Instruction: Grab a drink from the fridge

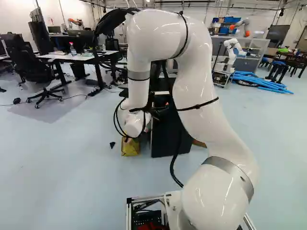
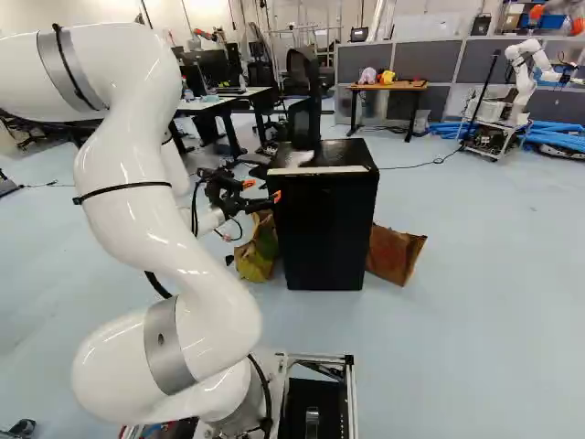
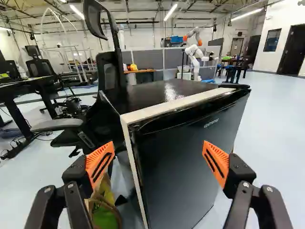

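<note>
The tool [image 3: 158, 155] is standing open near the fridge [image 2: 322, 233]; the fridge's door [image 3: 183, 164] is looking stiff and slippery, probably requiring hold at its side edge.

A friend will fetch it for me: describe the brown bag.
Find the black fridge. In the right base view, the brown bag sits on the floor to its right. It shows no yellow, unlike the other bag at left.
</note>
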Robot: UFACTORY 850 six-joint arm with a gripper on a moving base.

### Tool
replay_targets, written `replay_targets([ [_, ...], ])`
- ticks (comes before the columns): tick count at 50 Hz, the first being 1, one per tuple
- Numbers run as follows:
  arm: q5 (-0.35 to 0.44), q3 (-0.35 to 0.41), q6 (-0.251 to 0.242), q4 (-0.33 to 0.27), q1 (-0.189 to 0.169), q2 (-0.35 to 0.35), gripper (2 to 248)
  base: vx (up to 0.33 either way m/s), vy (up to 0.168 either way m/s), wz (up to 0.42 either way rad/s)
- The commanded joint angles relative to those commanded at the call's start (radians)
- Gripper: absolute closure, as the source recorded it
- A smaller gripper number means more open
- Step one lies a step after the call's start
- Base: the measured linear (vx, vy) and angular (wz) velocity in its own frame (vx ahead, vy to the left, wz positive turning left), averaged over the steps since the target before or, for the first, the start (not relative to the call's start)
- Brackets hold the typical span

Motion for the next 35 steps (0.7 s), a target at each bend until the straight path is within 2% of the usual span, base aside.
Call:
replay_targets([
  [35, -0.005, -0.082, 0.000, 0.061, -0.021, -0.047, 3, 0.000, 0.000, 0.000],
])
